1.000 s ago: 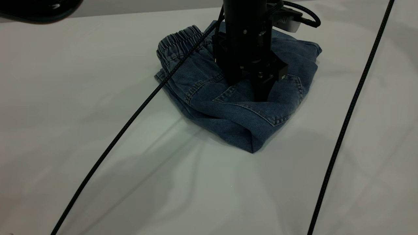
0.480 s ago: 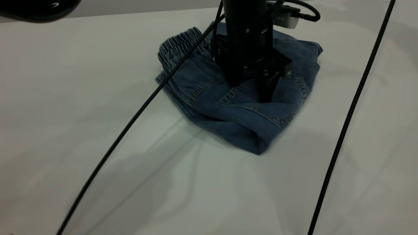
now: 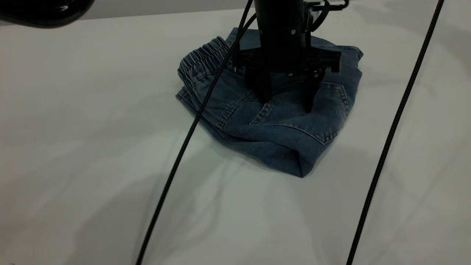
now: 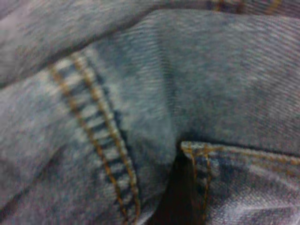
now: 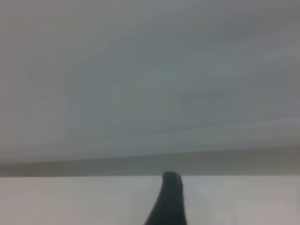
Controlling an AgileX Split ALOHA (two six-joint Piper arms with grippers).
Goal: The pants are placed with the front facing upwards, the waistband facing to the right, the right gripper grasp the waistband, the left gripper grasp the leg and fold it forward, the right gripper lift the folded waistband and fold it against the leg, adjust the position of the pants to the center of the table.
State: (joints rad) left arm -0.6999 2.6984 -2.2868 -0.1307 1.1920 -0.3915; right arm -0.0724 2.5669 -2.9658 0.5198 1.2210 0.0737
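The blue denim pants [image 3: 279, 132] lie folded into a compact bundle on the white table [image 3: 92, 129], towards the far side. The ruched waistband [image 3: 200, 59] shows at the bundle's far-left edge. My left gripper [image 3: 287, 106] points straight down onto the bundle and is open, both fingertips resting on the denim near a pocket seam. The left wrist view is filled with denim [image 4: 140, 93] and orange stitching, with one dark fingertip [image 4: 176, 201] at its edge. My right gripper is away from the pants; its wrist view shows one finger [image 5: 168, 199] over bare table [image 5: 234, 201], holding nothing.
A black braided cable [image 3: 176, 162] runs from the left arm diagonally across the table to the near edge. A second cable [image 3: 390, 129] crosses the table on the right side. A black rounded object [image 3: 44, 9] sits at the far-left corner.
The left gripper's fingers have turned on the denim. The bundle has shifted a little to the right, and the cable has swung right.
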